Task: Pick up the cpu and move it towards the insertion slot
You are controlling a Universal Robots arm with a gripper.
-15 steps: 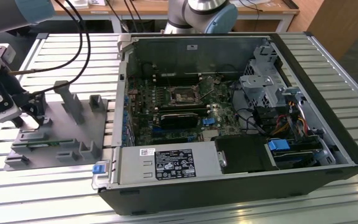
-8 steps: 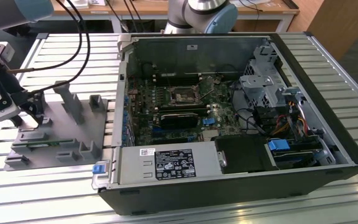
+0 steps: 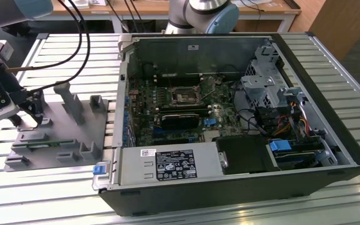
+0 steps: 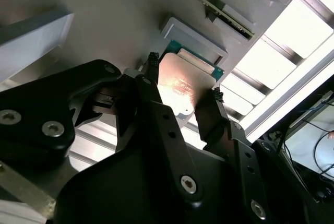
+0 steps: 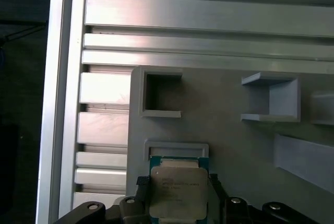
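The tool [image 3: 30, 119] is seen at the exterior view's left, lowered over a grey tray [image 3: 67, 133] that lies on the slatted table [image 3: 73, 51]. In both wrist views the cpu [image 4: 185, 80] is pinched by two opposite edges between the dark fingers [image 4: 151, 85], its silver top facing the cameras. It is held at a shallow square recess of the tray, with its green rim showing against the recess wall; whether it has been lifted clear of the recess cannot be told. The slot [image 3: 184, 96] is found on the board inside the open case [image 3: 230, 187], well apart from the tool, toward the exterior view's right. A thin green strip [image 3: 36, 144] is laid in the tray near the tool
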